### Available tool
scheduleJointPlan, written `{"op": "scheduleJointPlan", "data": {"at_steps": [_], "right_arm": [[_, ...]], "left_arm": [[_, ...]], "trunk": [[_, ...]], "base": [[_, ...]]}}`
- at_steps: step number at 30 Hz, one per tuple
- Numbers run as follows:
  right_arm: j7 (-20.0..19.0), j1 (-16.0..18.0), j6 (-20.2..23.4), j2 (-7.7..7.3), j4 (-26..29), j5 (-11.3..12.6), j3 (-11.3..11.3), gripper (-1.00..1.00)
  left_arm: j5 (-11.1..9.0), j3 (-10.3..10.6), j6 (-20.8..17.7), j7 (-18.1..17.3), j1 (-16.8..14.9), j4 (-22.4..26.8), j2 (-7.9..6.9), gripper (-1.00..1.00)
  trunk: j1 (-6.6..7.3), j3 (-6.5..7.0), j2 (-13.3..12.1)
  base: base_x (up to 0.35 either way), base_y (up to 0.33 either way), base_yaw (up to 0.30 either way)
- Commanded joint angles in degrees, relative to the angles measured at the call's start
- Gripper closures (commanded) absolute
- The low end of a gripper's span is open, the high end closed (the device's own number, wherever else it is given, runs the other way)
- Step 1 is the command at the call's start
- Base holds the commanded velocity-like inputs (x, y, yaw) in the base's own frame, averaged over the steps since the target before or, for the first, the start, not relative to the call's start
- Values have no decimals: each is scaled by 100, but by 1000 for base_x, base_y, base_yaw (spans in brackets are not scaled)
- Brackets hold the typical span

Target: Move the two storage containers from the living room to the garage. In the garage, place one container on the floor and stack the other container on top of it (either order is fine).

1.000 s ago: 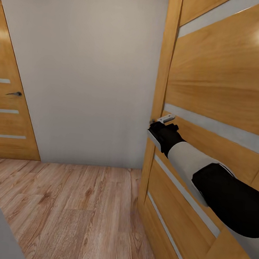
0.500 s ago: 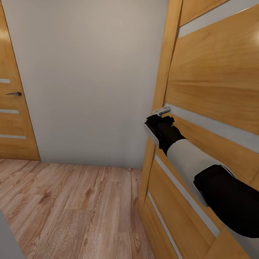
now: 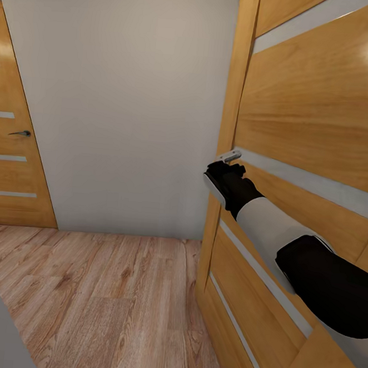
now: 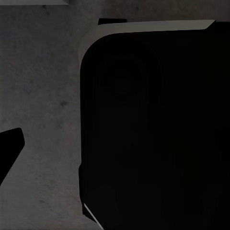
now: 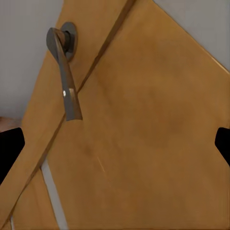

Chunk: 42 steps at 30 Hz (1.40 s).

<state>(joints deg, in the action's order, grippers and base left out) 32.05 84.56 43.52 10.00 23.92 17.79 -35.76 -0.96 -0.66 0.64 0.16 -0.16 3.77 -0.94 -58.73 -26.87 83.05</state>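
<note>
**Right arm at a door handle in a wood-floored hallway**

From the head view, the scene was a narrow passage with a plain grey-white wall [image 3: 124, 100] at the far end and light wood plank flooring [image 3: 96, 299] below. A wooden door [image 3: 312, 122] with pale horizontal strips stood close on the right, and a second door [image 3: 8, 152] of the same style with a dark lever stood far to the left. The right arm reached forward along the near door, its right gripper [image 3: 222, 179] in front of the door handle [image 3: 230, 155] at the door's edge. Whether it touched the handle could not be told, nor whether the jaws were released or clenched. The storage containers were not to be seen here.

From the left wrist view, a dark rounded body with a pale edge [image 4: 143, 124] lay over a mottled grey surface [image 4: 38, 96]; the jaws' state could not be told.

From the right wrist view, the door handle [image 5: 64, 76] hung on its round rosette against the wooden door [image 5: 153, 134], apart from the two dark fingertips [image 5: 9, 148] at the picture's edges, which stood wide apart with nothing between them.
</note>
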Motion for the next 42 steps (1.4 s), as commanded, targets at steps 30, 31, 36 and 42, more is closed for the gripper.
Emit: {"op": "scheduleJointPlan", "data": {"at_steps": [30,31,36,42], "right_arm": [[-202,-1,20,0,-498,-18,-52,-100],[-192,-1,-83,0,-756,-32,-57,-100],[-182,-1,-542,0,-1263,-113,-75,-100],[-176,-1,-645,0,-1340,-234,-72,-100]], "left_arm": [[-17,-5,7,2,-2,1,-3,-100],[-16,-5,7,2,-2,1,-3,-100],[-17,0,7,2,-2,1,-3,-100],[-18,-4,7,2,-2,1,-3,-100]], "trunk": [[0,-6,3],[0,-6,3],[0,-6,3],[0,-6,3]], "base": [[0,0,0],[0,0,0],[0,0,0],[0,0,0]]}}
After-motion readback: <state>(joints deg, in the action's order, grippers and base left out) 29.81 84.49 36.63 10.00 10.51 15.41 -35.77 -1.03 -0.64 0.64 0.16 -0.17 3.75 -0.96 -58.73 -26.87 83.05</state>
